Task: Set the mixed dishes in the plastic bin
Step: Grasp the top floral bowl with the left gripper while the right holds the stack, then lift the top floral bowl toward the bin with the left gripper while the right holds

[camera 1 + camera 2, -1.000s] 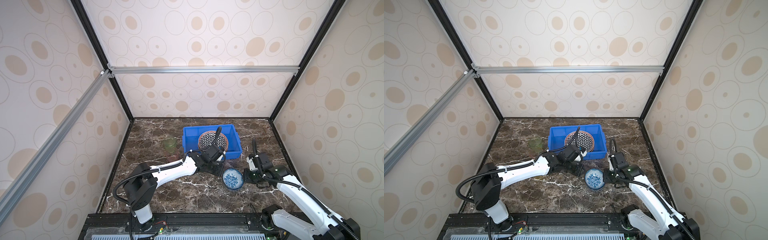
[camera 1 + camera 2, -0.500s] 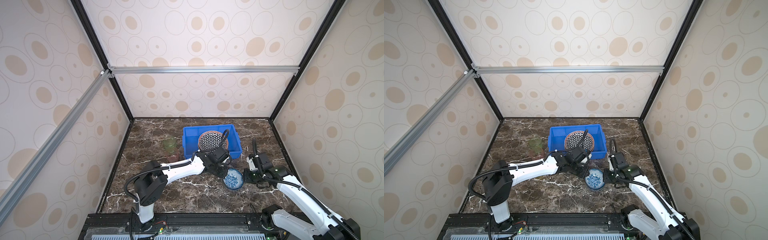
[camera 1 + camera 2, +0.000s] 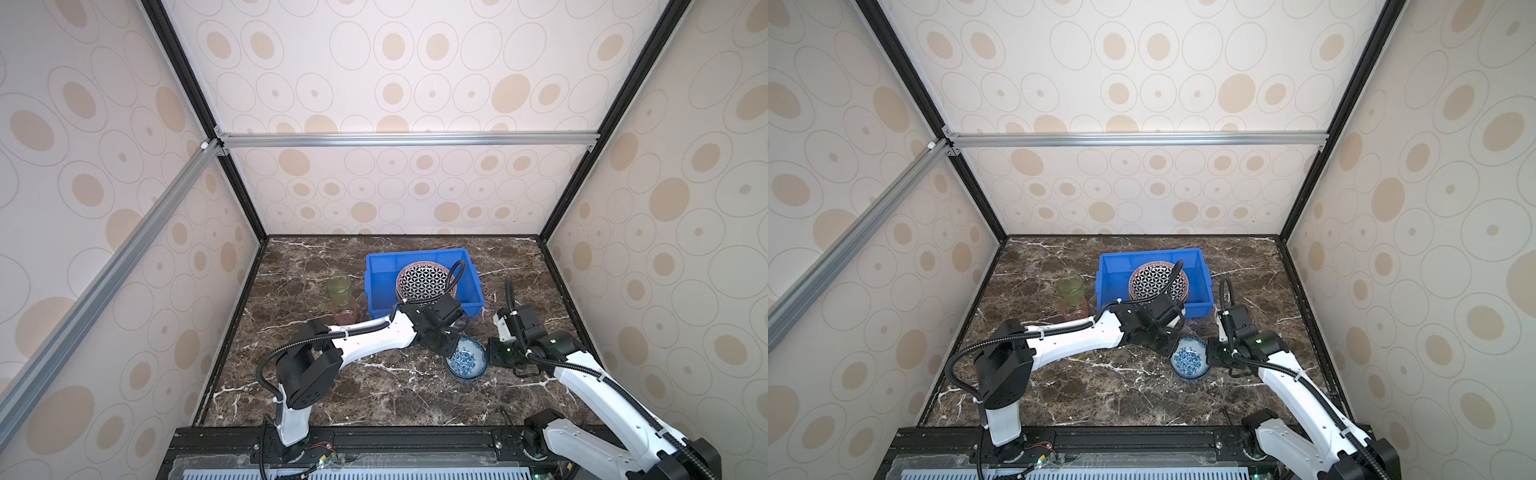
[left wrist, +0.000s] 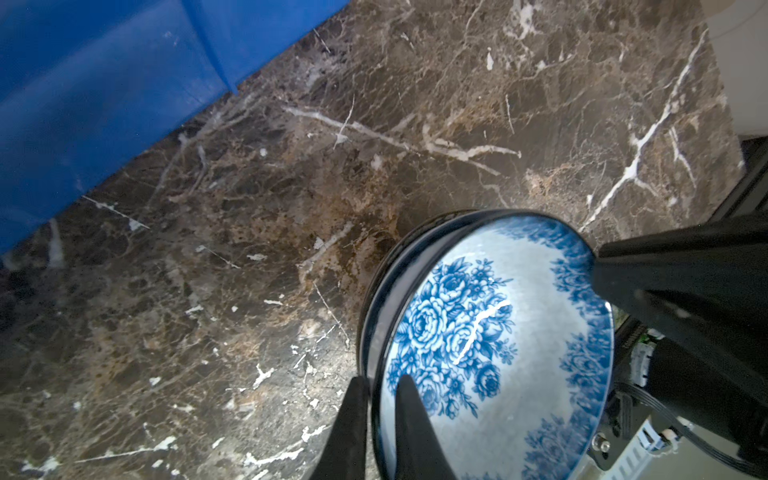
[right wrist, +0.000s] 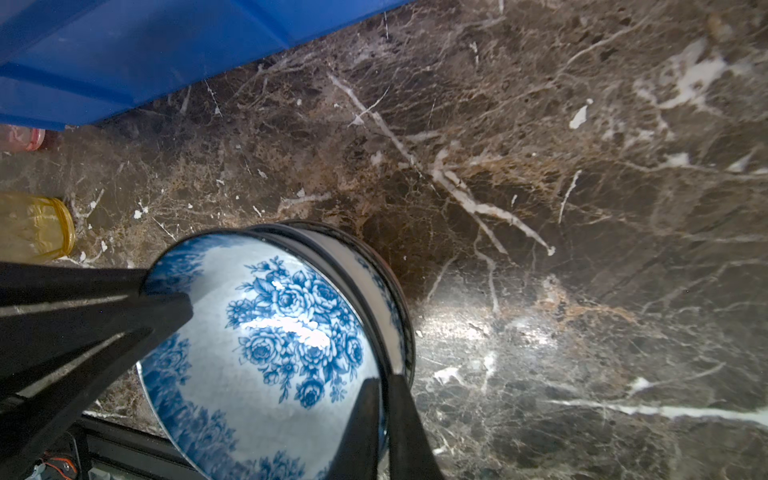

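Gripping small blue-floral ceramic bowl [image 3: 466,360] by rim from both sides: our right gripper [image 5: 383,380] clamped, left gripper [image 4: 380,380] just closed on it. Bowl outside, near bright blue rectangular plastic bin [image 3: 374,291]; we judge handover toward bin underway.

Clearance | I see bin [image 3: 415,252] free in narrow strips left and right, plate [image 3: 424,282] fills middle | cups [image 3: 340,286] stand just beside bin's left wall | bowl [image 3: 467,361] blocks strip near bin's front-right corner | near table [image 3: 374,399] open
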You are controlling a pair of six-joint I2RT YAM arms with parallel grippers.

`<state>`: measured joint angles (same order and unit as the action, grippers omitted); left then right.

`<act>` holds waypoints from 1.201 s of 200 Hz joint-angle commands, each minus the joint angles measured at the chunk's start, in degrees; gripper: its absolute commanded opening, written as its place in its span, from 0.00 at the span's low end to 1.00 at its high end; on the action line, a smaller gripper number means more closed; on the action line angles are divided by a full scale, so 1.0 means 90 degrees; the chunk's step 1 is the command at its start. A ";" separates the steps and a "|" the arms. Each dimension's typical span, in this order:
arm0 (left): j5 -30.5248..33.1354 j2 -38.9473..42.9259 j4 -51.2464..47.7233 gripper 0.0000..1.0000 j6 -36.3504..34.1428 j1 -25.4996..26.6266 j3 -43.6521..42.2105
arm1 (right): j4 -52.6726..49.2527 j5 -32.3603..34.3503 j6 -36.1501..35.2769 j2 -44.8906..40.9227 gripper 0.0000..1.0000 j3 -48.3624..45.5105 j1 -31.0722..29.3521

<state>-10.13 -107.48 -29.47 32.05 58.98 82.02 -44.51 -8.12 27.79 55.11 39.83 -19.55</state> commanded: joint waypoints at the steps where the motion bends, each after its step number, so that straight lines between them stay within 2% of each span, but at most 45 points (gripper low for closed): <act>1: 0.0233 -0.0100 -0.0247 0.10 -0.0075 0.0084 0.0280 | -0.0034 -0.0113 -0.0034 -0.0088 0.10 -0.0071 -0.0055; 66: 0.0490 -0.0038 -0.0270 0.00 -0.0124 0.0082 0.0349 | -0.0332 0.0138 -0.0214 -0.0127 0.14 0.0228 -0.0054; 177: 0.0325 0.0474 0.0317 0.00 -0.0076 0.0058 0.0176 | -0.0464 0.0364 -0.0218 -0.0516 0.20 0.0369 -0.0055; 240: 0.0639 0.0816 0.0165 0.00 -0.0133 -0.0074 0.0165 | -0.0501 0.0299 -0.0218 -0.0470 0.20 0.0369 -0.0054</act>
<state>-5.85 -103.83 -29.34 31.66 58.96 82.63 -47.16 -5.93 26.06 51.05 42.24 -19.73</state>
